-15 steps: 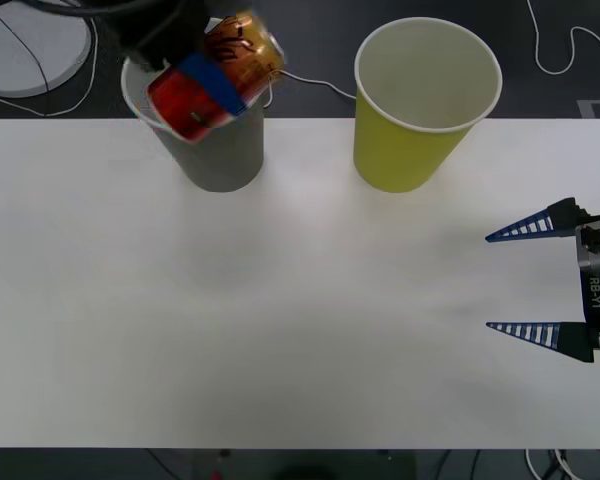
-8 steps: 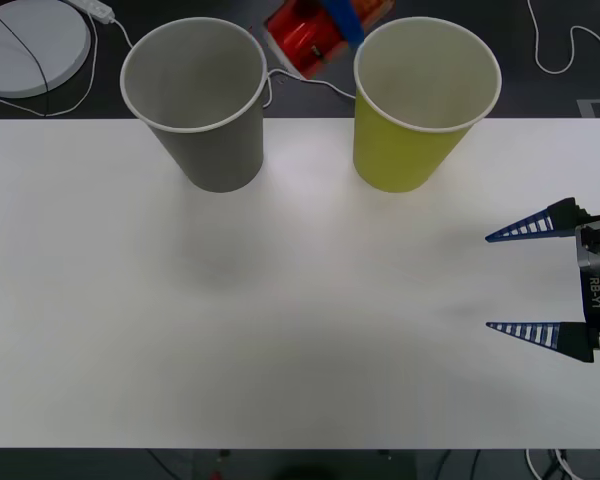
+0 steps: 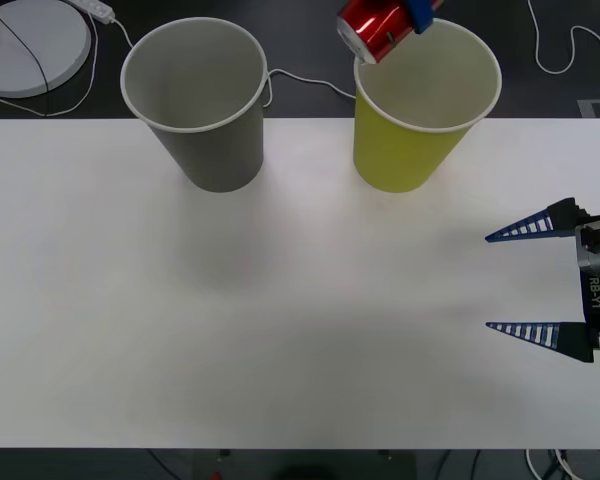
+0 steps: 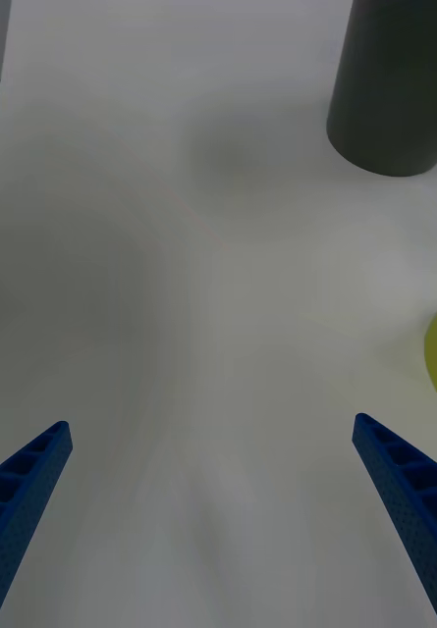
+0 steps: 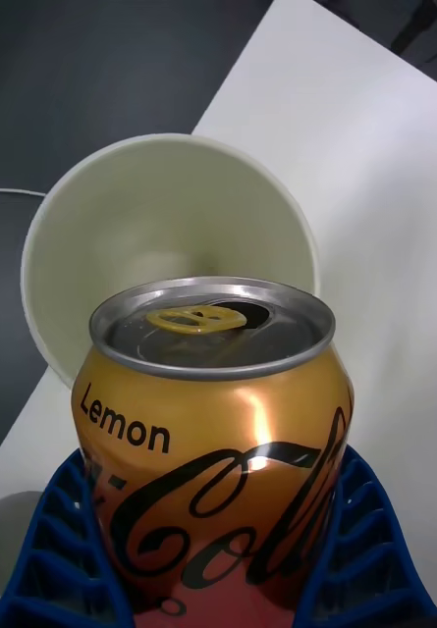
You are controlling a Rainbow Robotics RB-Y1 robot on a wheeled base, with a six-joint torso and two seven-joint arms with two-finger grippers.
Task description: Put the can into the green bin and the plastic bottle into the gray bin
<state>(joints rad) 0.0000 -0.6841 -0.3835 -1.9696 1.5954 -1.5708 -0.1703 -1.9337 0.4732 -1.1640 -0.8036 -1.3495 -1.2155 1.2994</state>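
Front view, left to right: gray bin (image 3: 195, 100) waits at the counter's (image 3: 280, 300) far edge; left gripper's (image 5: 218, 549) fingers clamp the can (image 3: 378, 27) over the green bin's (image 3: 425, 100) rim, probably for dropping; right gripper (image 3: 528, 280) idles wide open near the right edge.

Right gripper (image 3: 492, 282): two blue tapered fingers (image 3: 528, 227) w/ ribbed lattice, pointed tips, mounted on a gray and black wrist block marked "RB-Y1" in white vertical lettering. Left gripper (image 5: 218, 549): same blue ribbed fingers (image 5: 56, 549), open-cell lattice w/ curved inner faces. No cables or screws discernible on either unit.
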